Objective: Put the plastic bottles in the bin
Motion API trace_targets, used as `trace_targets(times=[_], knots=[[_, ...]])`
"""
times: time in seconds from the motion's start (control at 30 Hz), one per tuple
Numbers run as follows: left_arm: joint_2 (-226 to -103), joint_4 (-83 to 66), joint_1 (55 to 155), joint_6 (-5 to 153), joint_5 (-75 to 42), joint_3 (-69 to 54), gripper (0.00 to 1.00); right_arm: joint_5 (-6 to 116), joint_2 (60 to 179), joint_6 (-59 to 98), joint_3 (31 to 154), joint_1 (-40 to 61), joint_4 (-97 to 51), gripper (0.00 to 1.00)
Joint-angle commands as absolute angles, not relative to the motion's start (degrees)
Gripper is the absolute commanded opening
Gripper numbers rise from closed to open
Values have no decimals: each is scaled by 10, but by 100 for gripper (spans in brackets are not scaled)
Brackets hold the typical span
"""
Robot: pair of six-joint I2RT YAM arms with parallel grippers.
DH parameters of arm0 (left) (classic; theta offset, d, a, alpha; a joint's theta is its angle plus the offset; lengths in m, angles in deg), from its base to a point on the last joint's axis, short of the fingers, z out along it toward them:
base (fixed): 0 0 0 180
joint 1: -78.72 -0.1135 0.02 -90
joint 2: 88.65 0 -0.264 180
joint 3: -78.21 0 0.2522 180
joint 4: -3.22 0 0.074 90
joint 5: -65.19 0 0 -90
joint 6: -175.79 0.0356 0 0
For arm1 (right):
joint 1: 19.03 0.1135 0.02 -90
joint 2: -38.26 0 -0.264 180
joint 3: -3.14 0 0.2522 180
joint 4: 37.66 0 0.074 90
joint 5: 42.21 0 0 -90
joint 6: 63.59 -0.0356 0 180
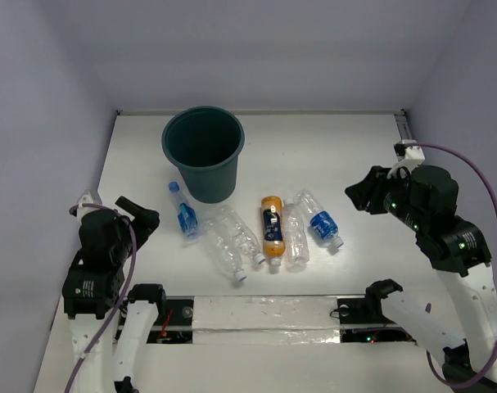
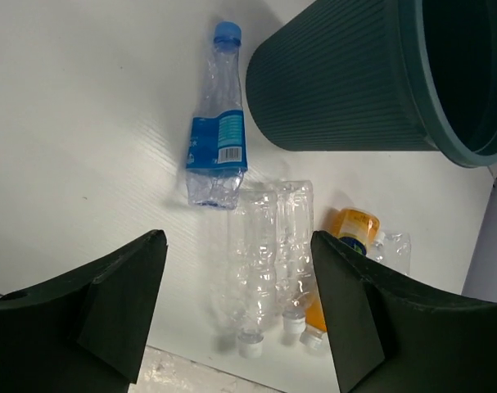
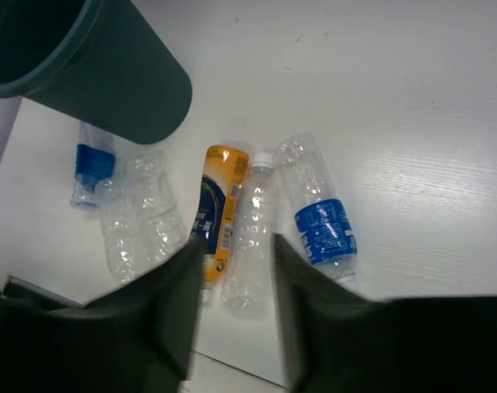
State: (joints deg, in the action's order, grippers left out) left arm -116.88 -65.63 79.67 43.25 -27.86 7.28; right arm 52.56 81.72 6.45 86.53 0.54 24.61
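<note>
The dark teal bin (image 1: pixel 204 151) stands upright at the back left, also in the left wrist view (image 2: pixel 354 78) and the right wrist view (image 3: pixel 84 70). Several plastic bottles lie in a row in front of it: a blue-labelled one (image 1: pixel 183 211) on the left, two clear crinkled ones (image 1: pixel 230 240), an orange one (image 1: pixel 271 225), a clear one (image 1: pixel 295 237) and a second blue-labelled one (image 1: pixel 321 223). My left gripper (image 1: pixel 137 217) is open and empty, left of the row. My right gripper (image 1: pixel 364 196) is open and empty, raised to the right of the row.
A taped metal bar (image 1: pixel 264 315) runs along the near table edge between the arm bases. Walls close the table at back and sides. A purple cable (image 1: pixel 477 176) loops off the right arm.
</note>
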Motion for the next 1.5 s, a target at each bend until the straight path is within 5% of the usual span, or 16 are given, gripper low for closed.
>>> trace_targets(times=[0.0, 0.03, 0.1, 0.2, 0.3, 0.33, 0.53, 0.77, 0.97, 1.47], knots=[[-1170, -646, 795, 430, -258, 88, 68, 516, 811, 72, 860, 8, 245, 37], [-1173, -648, 795, 430, -255, 92, 63, 515, 813, 72, 855, 8, 245, 15], [-1176, -647, 795, 430, -249, 105, 58, 515, 816, 71, 850, 8, 245, 4], [-1177, -633, 795, 430, -218, 133, 36, 523, 823, 69, 837, 8, 240, 0], [-1188, -614, 795, 424, -193, 165, 2, 532, 824, 66, 821, 8, 231, 0], [-1195, -597, 795, 422, -188, 175, 0, 535, 824, 66, 817, 8, 229, 0], [-1228, -517, 795, 410, -166, 228, 1, 544, 827, 62, 781, 8, 210, 0], [-1281, -429, 795, 416, -161, 267, 46, 559, 840, 62, 763, 8, 194, 9], [-1375, -343, 795, 432, -169, 276, 48, 566, 856, 65, 747, 8, 176, 22], [-1554, -224, 807, 469, -207, 250, 50, 573, 874, 66, 701, 8, 142, 28]])
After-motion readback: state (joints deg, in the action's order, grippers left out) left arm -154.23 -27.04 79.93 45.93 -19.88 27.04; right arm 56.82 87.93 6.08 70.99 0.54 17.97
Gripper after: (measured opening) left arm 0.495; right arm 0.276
